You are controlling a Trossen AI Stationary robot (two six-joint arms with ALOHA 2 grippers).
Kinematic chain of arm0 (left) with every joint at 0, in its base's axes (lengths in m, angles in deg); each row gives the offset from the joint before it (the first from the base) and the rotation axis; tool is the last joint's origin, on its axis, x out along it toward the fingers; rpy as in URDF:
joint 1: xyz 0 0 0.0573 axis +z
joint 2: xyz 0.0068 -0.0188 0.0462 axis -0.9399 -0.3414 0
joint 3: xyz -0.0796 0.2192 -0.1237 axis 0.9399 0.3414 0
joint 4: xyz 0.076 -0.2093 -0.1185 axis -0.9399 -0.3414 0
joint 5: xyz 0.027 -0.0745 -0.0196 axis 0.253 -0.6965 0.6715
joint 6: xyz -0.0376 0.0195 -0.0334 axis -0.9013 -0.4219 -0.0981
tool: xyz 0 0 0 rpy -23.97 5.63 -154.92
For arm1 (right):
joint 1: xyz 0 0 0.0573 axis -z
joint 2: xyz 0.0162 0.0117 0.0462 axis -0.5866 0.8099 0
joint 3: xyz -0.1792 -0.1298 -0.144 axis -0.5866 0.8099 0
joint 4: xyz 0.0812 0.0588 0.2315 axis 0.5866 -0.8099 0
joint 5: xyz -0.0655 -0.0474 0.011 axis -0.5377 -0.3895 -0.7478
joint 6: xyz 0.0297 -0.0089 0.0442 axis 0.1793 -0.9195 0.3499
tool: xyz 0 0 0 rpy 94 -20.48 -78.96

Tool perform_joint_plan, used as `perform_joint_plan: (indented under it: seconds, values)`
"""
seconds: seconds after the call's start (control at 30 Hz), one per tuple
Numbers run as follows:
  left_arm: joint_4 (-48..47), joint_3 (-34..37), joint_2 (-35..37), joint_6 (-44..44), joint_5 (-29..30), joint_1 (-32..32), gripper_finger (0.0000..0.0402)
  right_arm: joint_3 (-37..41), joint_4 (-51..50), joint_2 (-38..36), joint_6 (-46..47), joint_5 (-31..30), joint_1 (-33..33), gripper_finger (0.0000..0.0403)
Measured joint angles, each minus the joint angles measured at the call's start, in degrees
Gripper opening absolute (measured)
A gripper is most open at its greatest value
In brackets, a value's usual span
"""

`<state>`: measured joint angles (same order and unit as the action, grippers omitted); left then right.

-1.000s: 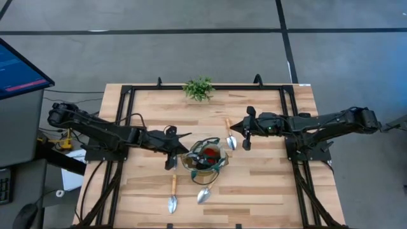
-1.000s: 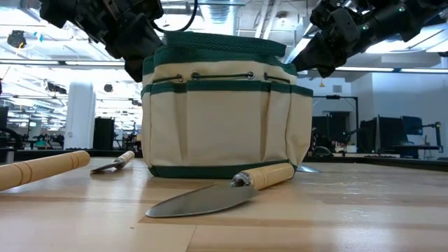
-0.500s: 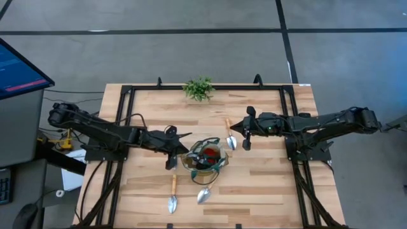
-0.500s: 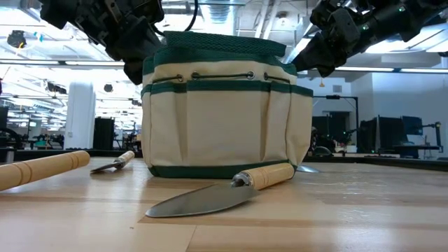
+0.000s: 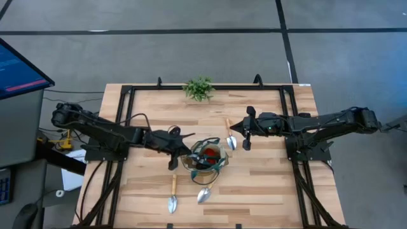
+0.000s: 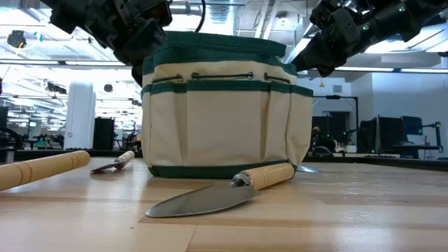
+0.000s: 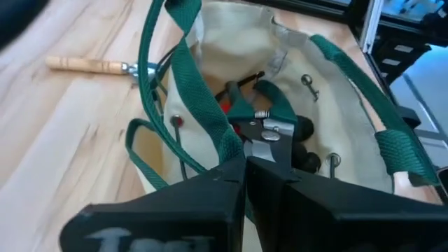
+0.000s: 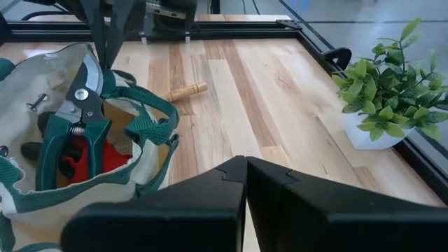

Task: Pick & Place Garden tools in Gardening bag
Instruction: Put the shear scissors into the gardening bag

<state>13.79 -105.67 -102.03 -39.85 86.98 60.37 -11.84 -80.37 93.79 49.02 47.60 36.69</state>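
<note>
The gardening bag (image 5: 205, 157) (image 6: 224, 112) stands upright on its base at the table's middle, mouth open. Inside lie green-handled pruning shears (image 7: 269, 129) (image 8: 73, 119) and a red-and-black item (image 8: 105, 157). My left gripper (image 5: 186, 151) (image 7: 245, 164) is shut, its tips at the bag's left rim. My right gripper (image 5: 233, 126) (image 8: 245, 162) is shut and hangs above the table, far right of the bag, holding nothing. One trowel (image 5: 229, 135) lies below it. Two trowels (image 5: 172, 194) (image 5: 204, 193) lie near the front edge. My left gripper comes slanting down from the table's left, its shut fingertips at the shears' blades by the bag's rim (image 7: 222, 136). The fingers themselves hide that spot. I cannot tell whether they pinch the blades, touch them or stand just clear.
A leafy green plant in a white pot (image 5: 198, 88) (image 8: 392, 84) stands at the table's far edge. Black frame rails (image 5: 127, 95) run along the table's sides. A monitor (image 5: 19, 67) stands off the table's left. Bare wood lies right of the bag.
</note>
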Motion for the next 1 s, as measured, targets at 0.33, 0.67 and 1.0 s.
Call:
perform_joint_plan:
  seconds: [0.33,0.67,1.0]
  values:
    - [0.0,0.0,0.2,-3.3,-7.2,0.0,0.0003,0.0,0.0,0.0,0.0,0.0,0.0,0.0001]
    - [1.5,0.0,0.2,-3.6,-12.2,0.0,0.0003,0.0,-0.1,0.0,0.0,0.0,0.0,0.0001]
    - [5.7,0.0,0.2,-3.7,-18.5,0.0,0.0003,0.0,-0.2,0.0,0.0,0.1,0.0,0.0001]
